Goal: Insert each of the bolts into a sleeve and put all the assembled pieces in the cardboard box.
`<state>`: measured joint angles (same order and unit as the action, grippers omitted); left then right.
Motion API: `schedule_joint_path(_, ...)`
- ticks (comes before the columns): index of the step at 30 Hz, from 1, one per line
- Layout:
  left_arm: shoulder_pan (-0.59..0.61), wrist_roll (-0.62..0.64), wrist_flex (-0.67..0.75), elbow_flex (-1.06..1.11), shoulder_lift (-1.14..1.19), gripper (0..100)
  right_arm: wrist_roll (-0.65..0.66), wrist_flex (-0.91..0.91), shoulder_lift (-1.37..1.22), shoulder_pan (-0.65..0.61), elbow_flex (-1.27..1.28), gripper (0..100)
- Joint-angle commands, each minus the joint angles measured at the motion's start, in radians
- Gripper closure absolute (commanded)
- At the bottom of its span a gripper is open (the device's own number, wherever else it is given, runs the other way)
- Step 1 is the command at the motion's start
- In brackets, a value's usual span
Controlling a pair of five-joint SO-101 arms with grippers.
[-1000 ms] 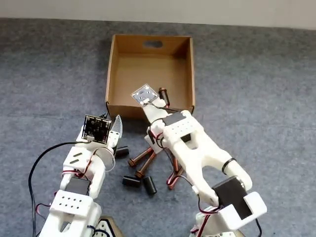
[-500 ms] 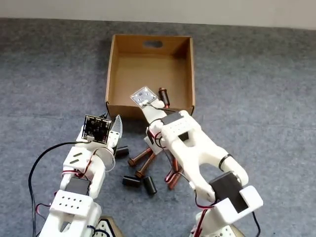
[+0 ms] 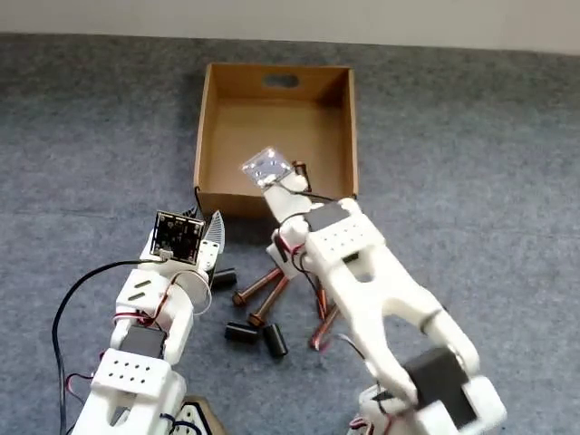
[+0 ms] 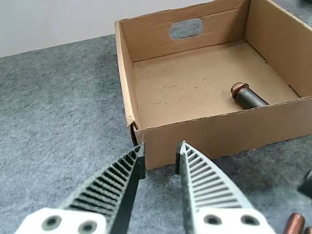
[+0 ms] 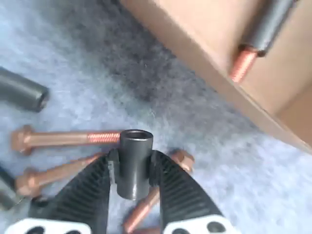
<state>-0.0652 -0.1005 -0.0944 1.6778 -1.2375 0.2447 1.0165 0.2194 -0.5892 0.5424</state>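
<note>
Grey fuzzy tabletop (image 3: pixel 471 181) has the cardboard box (image 3: pixel 227 204) sitting on it, plus loose copper bolts (image 3: pixel 261 285) and 3 black sleeves (image 3: pixel 241 333) nearby.

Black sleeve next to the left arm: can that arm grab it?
Probably yes. The left gripper is open and empty, and the black sleeve lies on the carpet close beside it, nothing covering it.

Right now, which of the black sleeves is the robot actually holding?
The sleeve clamped between the fingers of the right gripper, its open end showing. Apart from the one on a bolt in the box, the other sleeves lie loose on the grey carpet, gripped by nothing.
</note>
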Motion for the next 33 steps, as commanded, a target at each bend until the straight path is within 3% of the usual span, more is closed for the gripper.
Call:
schedule_joint_path(1, 0.012, -0.005, 0.006, 0.021, -0.005, 88, 0.002, 0.065, 0.199, 0.065, -0.005, 99.1)
schedule_joint_path(6, 0.012, -0.005, 0.006, 0.021, -0.005, 88, -0.084, 0.142, 0.254, 0.3, -0.002, 99.1)
schedule_joint_path(10, 0.012, -0.005, 0.006, 0.021, -0.008, 88, -0.242, 0.145, 0.153, 0.483, 0.059, 99.1)
schedule_joint_path(12, 0.012, -0.005, 0.006, 0.021, -0.008, 88, -0.249, 0.143, 0.076, 0.522, 0.076, 99.0)
schedule_joint_path(19, 0.012, -0.005, 0.006, 0.021, -0.005, 88, -0.158, 0.145, -0.176, 0.527, 0.054, 97.5)
schedule_joint_path(24, 0.012, -0.005, 0.006, 0.021, -0.005, 88, -0.098, 0.148, -0.24, 0.527, 0.025, 83.4)
schedule_joint_path(33, 0.012, -0.005, 0.006, 0.021, -0.005, 88, -0.083, 0.14, -0.246, 0.527, 0.03, 95.0)
